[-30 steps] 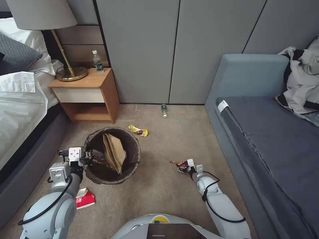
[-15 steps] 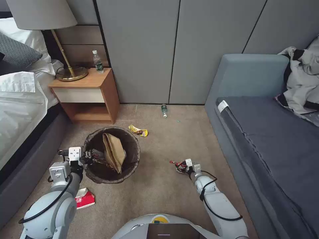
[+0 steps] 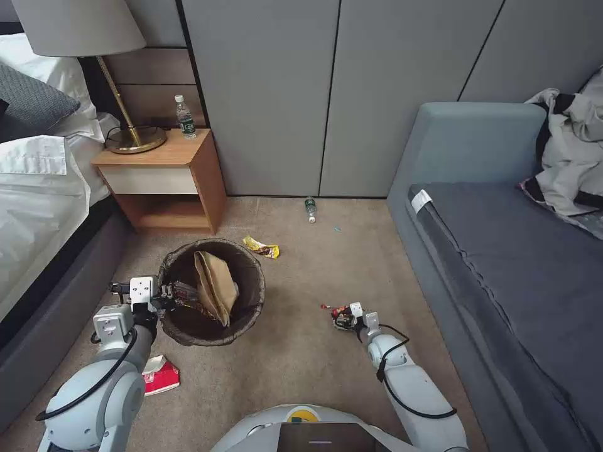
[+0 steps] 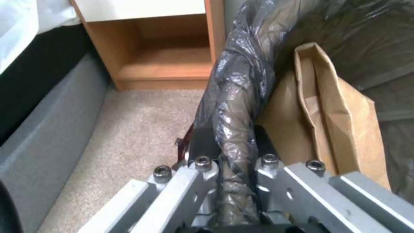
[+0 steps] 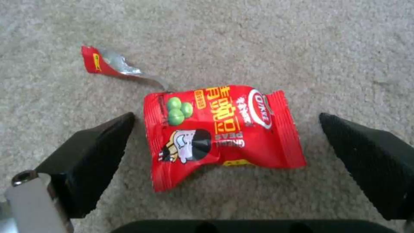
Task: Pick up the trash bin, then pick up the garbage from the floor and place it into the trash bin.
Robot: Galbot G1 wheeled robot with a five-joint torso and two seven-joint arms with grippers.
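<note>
Carpet [image 3: 301,351], beige and short-piled, covers the floor between a grey sofa [image 3: 502,251] and a white-sheeted bed [image 3: 38,207]. Above it, near a wooden nightstand [image 3: 169,182], hangs the small round trash bin [image 3: 210,292] lined with a wrinkled dark bag, a crumpled brown paper bag [image 3: 215,285] standing inside. The left tool [image 3: 164,296] is clamped on the bin's bag-covered rim at the side nearest the bed. The right tool [image 5: 224,152] hangs low over the carpet, fingers [image 5: 92,155] spread wide on either side of a red green-peas snack packet [image 5: 220,132], not touching it. A torn red strip [image 5: 110,66] lies just beside the packet.
</note>
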